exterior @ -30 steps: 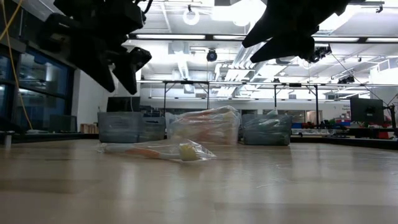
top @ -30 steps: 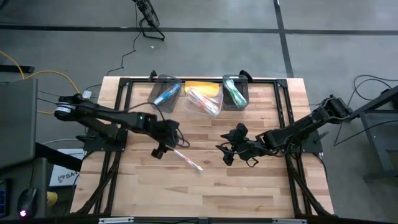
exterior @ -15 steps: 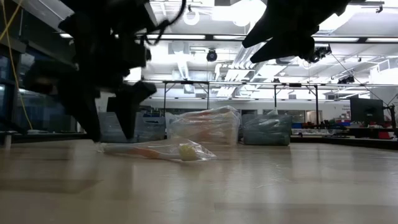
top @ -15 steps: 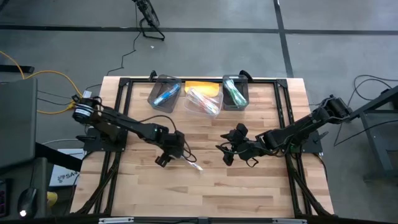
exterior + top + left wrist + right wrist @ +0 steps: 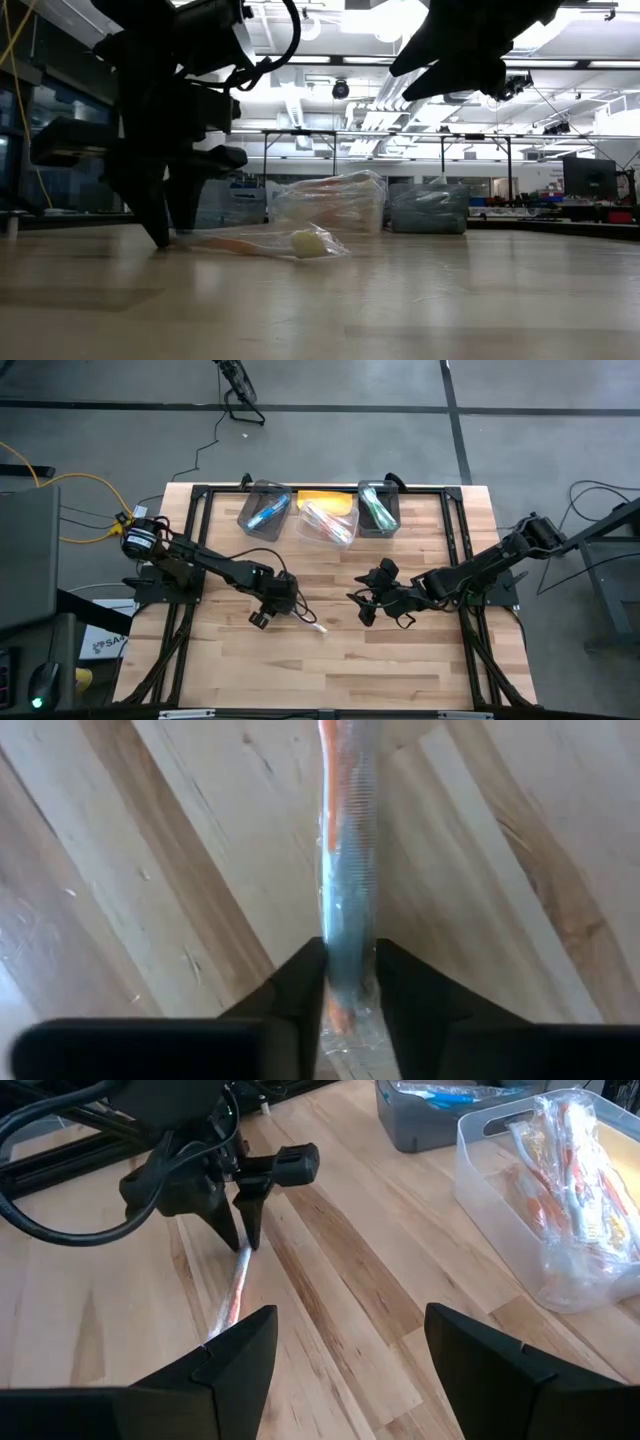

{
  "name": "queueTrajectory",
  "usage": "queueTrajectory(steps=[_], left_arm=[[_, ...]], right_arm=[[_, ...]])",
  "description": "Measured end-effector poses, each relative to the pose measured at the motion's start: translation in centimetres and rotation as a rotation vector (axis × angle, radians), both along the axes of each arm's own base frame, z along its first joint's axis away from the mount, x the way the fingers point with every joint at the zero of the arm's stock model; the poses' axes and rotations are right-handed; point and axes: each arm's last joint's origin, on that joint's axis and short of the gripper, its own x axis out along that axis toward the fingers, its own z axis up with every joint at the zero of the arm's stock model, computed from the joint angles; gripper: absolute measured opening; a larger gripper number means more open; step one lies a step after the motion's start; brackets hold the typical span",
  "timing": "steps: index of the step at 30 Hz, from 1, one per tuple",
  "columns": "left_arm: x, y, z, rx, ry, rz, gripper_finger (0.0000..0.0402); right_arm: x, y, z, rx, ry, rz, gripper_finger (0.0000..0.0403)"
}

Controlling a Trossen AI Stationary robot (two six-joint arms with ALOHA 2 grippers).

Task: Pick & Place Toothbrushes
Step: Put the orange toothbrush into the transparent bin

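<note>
No legible text, label or number anywhere except a white label beside the table, partly legible, with the letters "SA"

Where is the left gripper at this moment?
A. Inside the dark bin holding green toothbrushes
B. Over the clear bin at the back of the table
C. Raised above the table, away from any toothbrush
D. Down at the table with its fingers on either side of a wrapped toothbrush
D: the left gripper is down at the wood, a finger on each side of the wrapped toothbrush; the right wrist view shows the same.
</note>
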Motion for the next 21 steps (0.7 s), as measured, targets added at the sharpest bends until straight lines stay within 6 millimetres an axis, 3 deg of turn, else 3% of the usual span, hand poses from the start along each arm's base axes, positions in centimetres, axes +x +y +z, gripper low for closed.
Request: queueTrajectory(steps=[6,15,21], left_arm=[[0.0,0.0,0.0,-0.02,0.005,-0.007,0.0016],[-0.1,-0.1,0.3,-0.049,0.0,0.017,0.0009],[0.6,-0.1,3.0,-0.059,-0.057,0.034,0.0008]], right_arm=[[-0.1,0.3,0.0,0.01,0.005,0.024,0.0247],[-1.0,2.5,-0.1,0.018,-0.001,0.087,0.0247],[-1.2,4.2,-1.1,-0.002,0.02,0.123,0.0247]])
